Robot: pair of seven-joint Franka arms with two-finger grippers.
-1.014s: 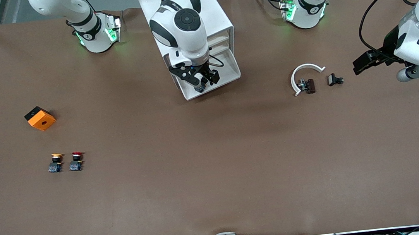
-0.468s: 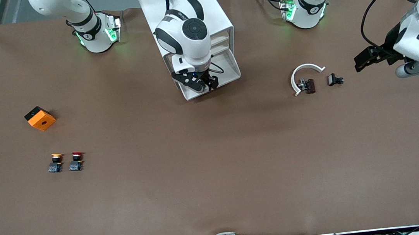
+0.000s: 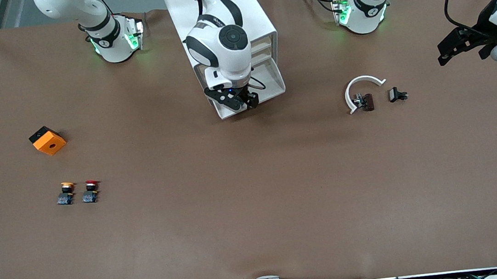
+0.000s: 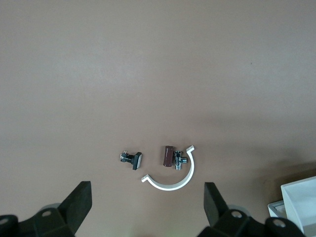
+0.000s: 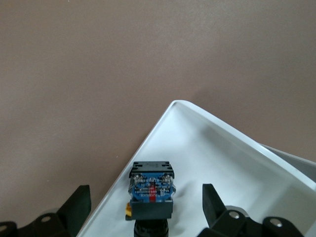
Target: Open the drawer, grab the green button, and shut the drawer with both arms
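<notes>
Nearest the front camera, toward the right arm's end of the table, a yellow-capped button (image 3: 67, 192) and a red-capped button (image 3: 90, 191) stand side by side, just apart. Farther from the camera, an orange block (image 3: 47, 140) with a round hole in its top lies on the brown table (image 3: 255, 203). Toward the left arm's end, a white curved clip (image 3: 360, 89) lies with a small brown part (image 3: 367, 102) touching its open side and a small black part (image 3: 396, 95) just beside that; the left wrist view shows the same three pieces (image 4: 170, 173) on bare table. The left gripper (image 3: 458, 46) hangs high over the table at the left arm's end, jaws spread wide and holding nothing. In the middle of the table stands the white cabinet (image 3: 259, 23), its lowest drawer (image 3: 271, 92) pulled out toward the front camera. The right gripper (image 3: 239, 101) is down over the drawer's outer corner, its fingers (image 5: 74, 210) open on either side of the button (image 5: 151, 190). The button lies in the drawer against its wall. From the right wrist it shows its black and blue base; the cap cannot be seen. The fingers do not touch the button. Farthest back, the two arm bases (image 3: 115, 38) glow green.
</notes>
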